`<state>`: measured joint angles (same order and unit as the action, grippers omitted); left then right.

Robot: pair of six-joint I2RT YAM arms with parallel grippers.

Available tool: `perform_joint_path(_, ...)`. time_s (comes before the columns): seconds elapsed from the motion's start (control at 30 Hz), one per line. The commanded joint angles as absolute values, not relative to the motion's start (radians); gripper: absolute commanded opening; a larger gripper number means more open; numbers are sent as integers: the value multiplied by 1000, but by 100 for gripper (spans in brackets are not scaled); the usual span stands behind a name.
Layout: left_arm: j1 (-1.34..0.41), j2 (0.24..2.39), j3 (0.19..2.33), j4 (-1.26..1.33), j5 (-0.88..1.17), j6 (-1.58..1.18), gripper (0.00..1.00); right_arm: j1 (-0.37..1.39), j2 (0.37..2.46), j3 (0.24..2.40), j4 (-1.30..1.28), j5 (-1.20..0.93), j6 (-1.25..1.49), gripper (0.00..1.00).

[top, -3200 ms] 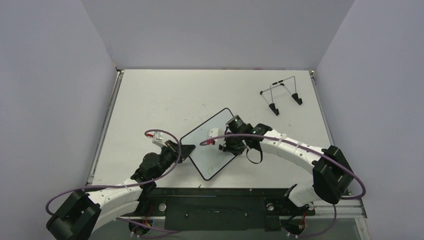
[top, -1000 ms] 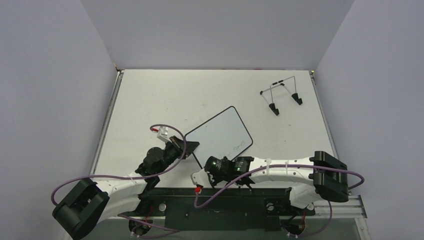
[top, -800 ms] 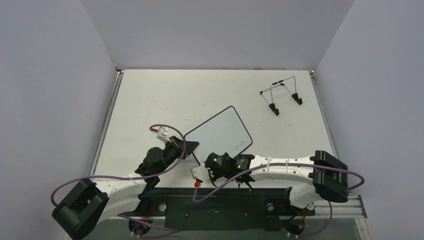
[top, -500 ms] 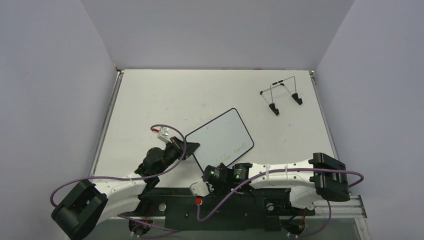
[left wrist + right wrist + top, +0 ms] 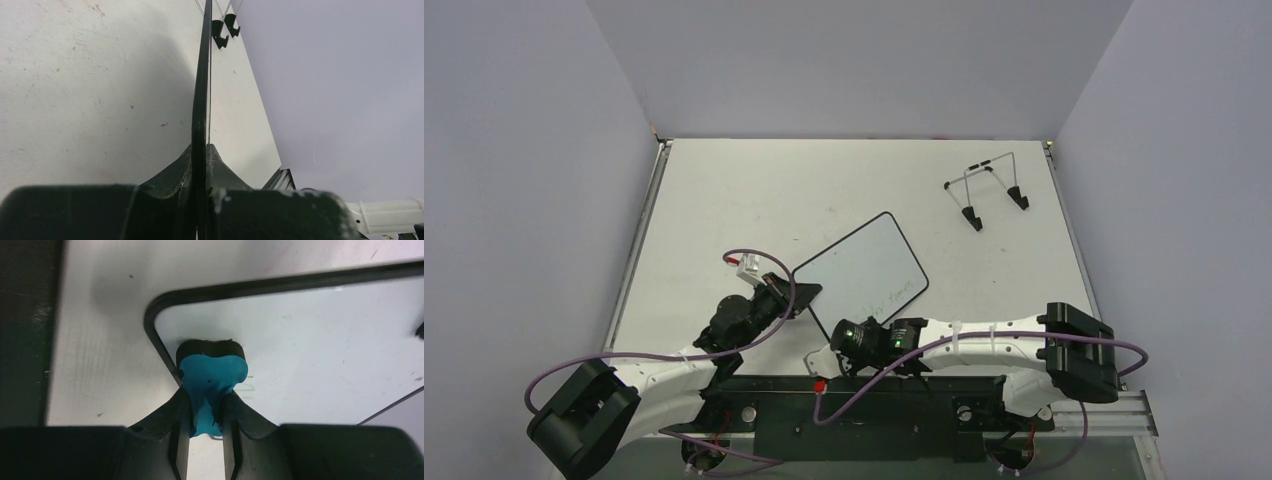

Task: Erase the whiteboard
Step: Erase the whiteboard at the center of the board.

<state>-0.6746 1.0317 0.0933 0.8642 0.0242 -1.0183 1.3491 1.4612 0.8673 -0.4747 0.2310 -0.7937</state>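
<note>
**Board pinched on the left, eraser at its near corner**

- Whiteboard [image 5: 860, 262]: near the middle of the table [image 5: 754, 190], toward the near edge and turned at an angle so that one corner points at the arm bases. It has a white face and a thin black rim with rounded corners.
- Left gripper [image 5: 201, 150]: pressed tight on the board's left edge. The left wrist view shows the board edge-on, a thin dark line between the two fingers.
- Right gripper [image 5: 205, 396]: reaches in low from the right and pinches a small blue eraser [image 5: 212, 371]. The eraser's dark underside sits on the board just inside the near rounded corner.
- Faint green writing [image 5: 892, 297]: shows on the board's near-right part, just past the eraser.
- A dark shadow lies on the table beside that corner. The board is tipped up, its left edge held off the table.
- Wire stand [image 5: 986, 188]: has black feet and stands at the far right of the table, well apart from the board and both arms.
</note>
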Motion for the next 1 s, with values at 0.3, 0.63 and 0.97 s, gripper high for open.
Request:
perform_joint_path(0.3, -684, 1028, 114, 1022, 66, -1085, 0, 1307, 1432, 864, -508, 111, -787, 0)
perform_joint_path(0.63, -684, 1050, 122, 1039, 79, -1090, 0, 1153, 1429, 864, -450, 169, -727, 0)
perform_joint_path(0.97, -683, 1015, 121, 1008, 77, -1090, 0, 1334, 1452, 857, -459, 183, -774, 0)
